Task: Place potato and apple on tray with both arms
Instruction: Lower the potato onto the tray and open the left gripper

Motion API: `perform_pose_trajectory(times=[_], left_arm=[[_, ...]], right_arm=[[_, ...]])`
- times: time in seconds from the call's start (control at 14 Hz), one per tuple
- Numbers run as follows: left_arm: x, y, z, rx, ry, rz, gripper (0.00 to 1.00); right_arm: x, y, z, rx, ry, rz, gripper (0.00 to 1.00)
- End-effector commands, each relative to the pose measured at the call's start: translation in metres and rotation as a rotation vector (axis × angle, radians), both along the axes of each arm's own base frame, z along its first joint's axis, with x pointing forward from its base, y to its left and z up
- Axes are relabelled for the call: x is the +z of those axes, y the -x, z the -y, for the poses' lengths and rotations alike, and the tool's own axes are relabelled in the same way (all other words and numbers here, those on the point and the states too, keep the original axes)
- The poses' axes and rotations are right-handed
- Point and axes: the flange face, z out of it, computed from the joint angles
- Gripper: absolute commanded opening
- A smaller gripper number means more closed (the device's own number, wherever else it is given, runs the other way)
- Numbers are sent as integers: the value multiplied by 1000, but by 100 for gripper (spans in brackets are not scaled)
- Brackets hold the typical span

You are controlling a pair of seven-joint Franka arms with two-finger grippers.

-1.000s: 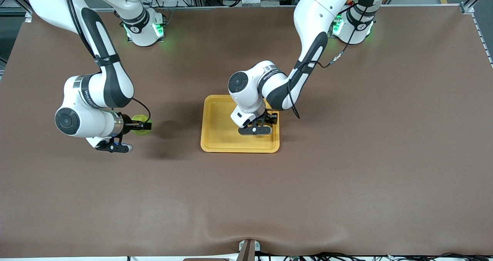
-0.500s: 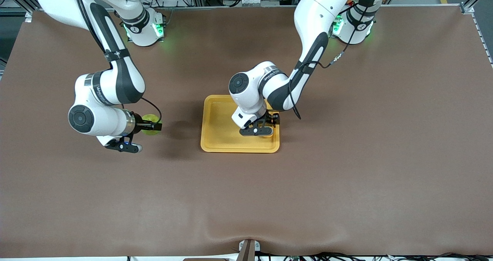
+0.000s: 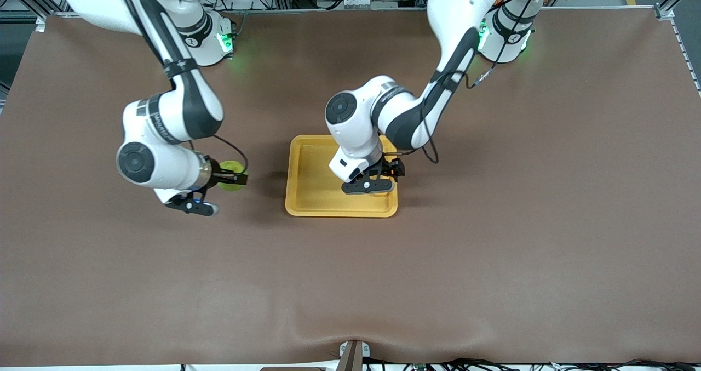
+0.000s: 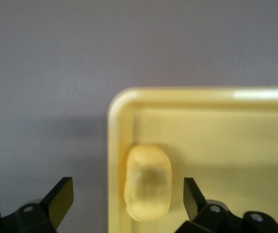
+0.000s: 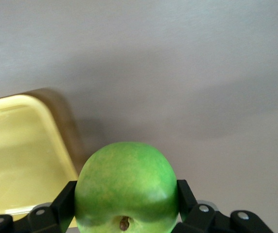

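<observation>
The yellow-orange tray (image 3: 312, 182) lies mid-table. The potato (image 4: 147, 188), a pale yellow oblong lump, rests inside the tray (image 4: 187, 97) against its rim near a corner. My left gripper (image 4: 127, 194) hangs just above it, open, with a black finger on each side and not touching it. In the front view this gripper (image 3: 390, 172) is over the tray corner toward the left arm's end and hides the potato. My right gripper (image 3: 234, 178) is shut on the green apple (image 3: 230, 168), in the air over the table beside the tray. The apple (image 5: 124, 179) fills that gripper (image 5: 125, 199).
Brown table mat (image 3: 493, 250) stretches around the tray. The tray's corner (image 5: 22, 141) shows past the apple in the right wrist view. Both arm bases stand at the table edge farthest from the front camera.
My left gripper has opened, let the potato go onto the tray and risen slightly. My right arm has carried the apple closer to the tray.
</observation>
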Motion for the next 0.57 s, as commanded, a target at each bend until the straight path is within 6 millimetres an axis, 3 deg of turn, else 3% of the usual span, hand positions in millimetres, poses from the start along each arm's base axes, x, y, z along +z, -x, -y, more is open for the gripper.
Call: perform_pose_trajectory(times=[0.0, 0.21, 0.5], left_arm=[[64, -26, -41, 78, 29, 49, 100], [86, -72, -113, 177, 29, 52, 100], [108, -118, -213, 236, 14, 32, 100]], right_arm=[[1, -2, -54, -43, 12, -6, 0], [-7, -2, -97, -76, 27, -3, 0], [-38, 13, -151, -89, 55, -11, 0]])
